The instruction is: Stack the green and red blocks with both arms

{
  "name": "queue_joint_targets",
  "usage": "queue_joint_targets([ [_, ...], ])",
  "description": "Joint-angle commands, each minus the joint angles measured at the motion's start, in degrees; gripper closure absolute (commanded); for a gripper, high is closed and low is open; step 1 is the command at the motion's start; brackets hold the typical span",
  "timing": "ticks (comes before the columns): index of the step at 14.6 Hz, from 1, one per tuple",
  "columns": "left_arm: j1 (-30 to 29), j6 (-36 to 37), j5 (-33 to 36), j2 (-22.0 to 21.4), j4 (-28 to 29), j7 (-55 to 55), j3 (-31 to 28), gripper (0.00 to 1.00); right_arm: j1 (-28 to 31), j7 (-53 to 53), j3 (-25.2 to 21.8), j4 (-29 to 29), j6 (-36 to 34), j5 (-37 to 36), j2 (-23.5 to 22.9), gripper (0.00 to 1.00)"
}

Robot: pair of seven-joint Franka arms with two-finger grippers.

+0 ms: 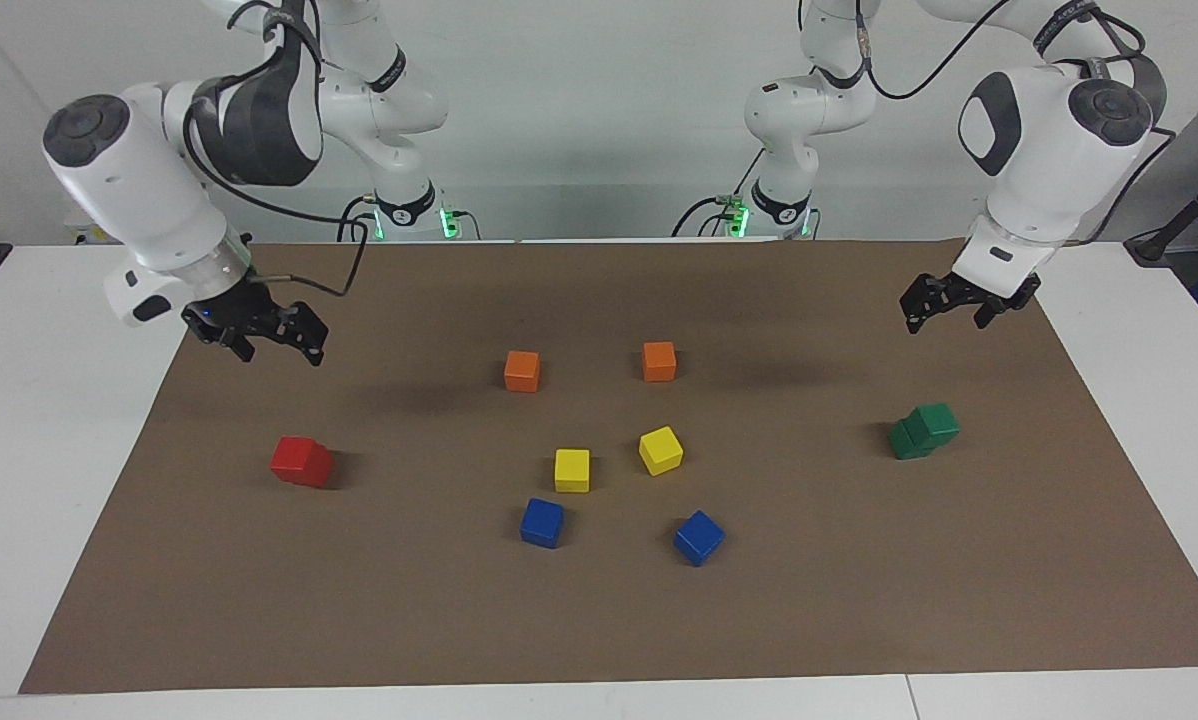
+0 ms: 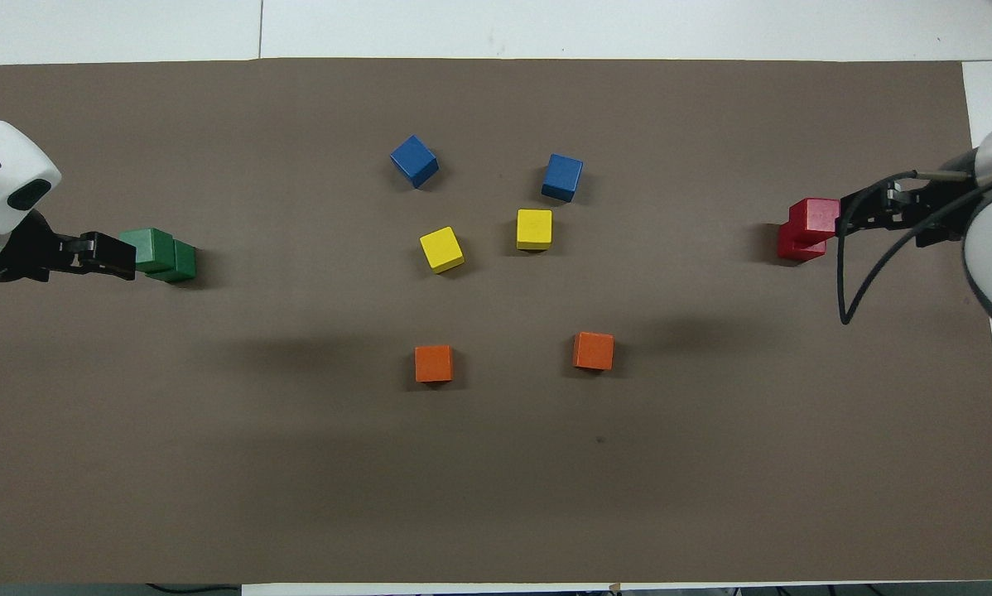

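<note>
Standing toward the right arm's end of the table, the red stack comprises two bright red cubes, one on the other, the upper cube set askew on the lower. The green stack, two dark green cubes likewise one on the other and offset, stands toward the left arm's end. Both stacks rest on the brown mat, free of any grip and well apart from each other. Between them, mid-table: two orange cubes nearest the robots, two yellow cubes farther out, two blue cubes farthest. Right end effector: raised in the air over bare mat at the right arm's end, fingers spread apart, holding nothing. Left end effector: raised over bare mat at the left arm's end, fingers spread apart, holding nothing. The mat covers most of the white table.
</note>
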State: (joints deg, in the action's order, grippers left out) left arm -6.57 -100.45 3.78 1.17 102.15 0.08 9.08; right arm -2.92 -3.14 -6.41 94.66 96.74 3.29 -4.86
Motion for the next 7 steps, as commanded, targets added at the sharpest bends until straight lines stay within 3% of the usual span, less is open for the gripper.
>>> queue_joint_targets([
  [1,1.4,1.7,-2.4,-1.3,0.5,0.2,-1.3,0.0,0.0,2.9,0.3,-4.0,-7.5,-3.3,1.3,0.0],
  [7,3.2,6.4,-2.4,-2.8,-0.7,0.3,-3.3,0.0,-0.1,4.1,0.3,-5.5,-10.1,-3.0,3.3,0.0],
])
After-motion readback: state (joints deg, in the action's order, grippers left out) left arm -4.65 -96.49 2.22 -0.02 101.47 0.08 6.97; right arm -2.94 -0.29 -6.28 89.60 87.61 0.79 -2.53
